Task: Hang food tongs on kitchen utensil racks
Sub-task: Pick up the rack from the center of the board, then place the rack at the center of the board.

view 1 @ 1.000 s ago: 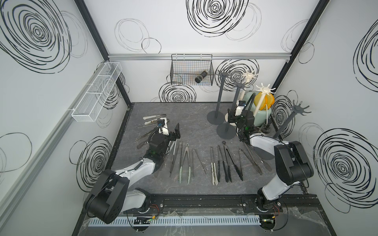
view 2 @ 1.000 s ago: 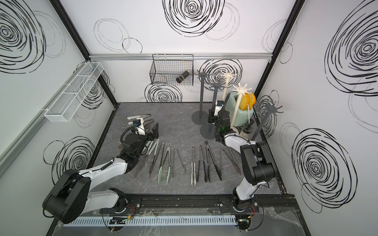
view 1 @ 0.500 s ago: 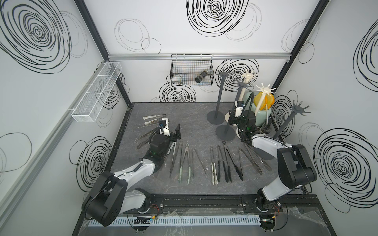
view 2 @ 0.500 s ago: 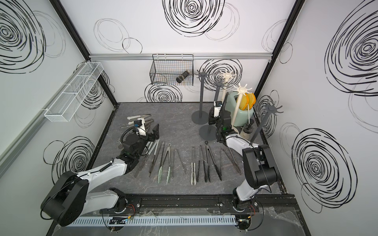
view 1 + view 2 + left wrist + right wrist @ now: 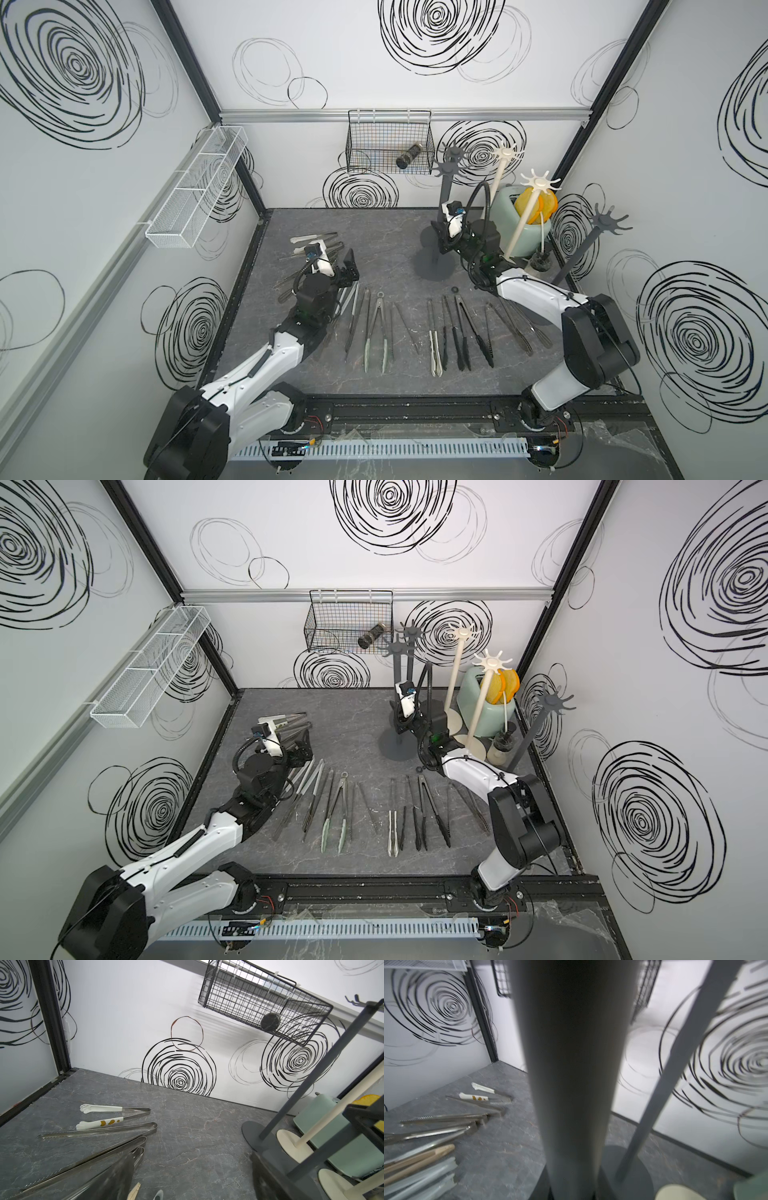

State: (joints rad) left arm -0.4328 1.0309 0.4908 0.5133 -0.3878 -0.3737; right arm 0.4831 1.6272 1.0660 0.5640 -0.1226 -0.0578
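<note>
The right gripper (image 5: 444, 243) clamps the upright pole of a dark grey rack (image 5: 445, 193) near the surface's (image 5: 386, 249) back edge. The left gripper (image 5: 347, 270) gapes empty. Front-row tongs (image 5: 376, 328) lie front-to-back, tips frontward.

The dark grey marbled stone-look worktop (image 5: 386, 249) sits inside white walls scribbled with black swirl doodles (image 5: 436, 33). A black wire basket (image 5: 374, 141) hangs on the back wall above the back edge, with a small dark cylinder (image 5: 408, 155) lying on its side in it. A long white mesh tray (image 5: 195, 195) with dividers is fixed to the left wall, above the left edge.

In the back right corner there's a pale green, rounded, toaster-looking box (image 5: 505, 201) with orange slices (image 5: 549, 204) poking out the top. Just in front of it, near the right edge, stands a little glass jar with a dark top (image 5: 540, 262). A tiny black ring (image 5: 454, 289) lies flat on the worktop right of the middle. A white slotted cable duct (image 5: 395, 449) runs along below the front edge.
</note>
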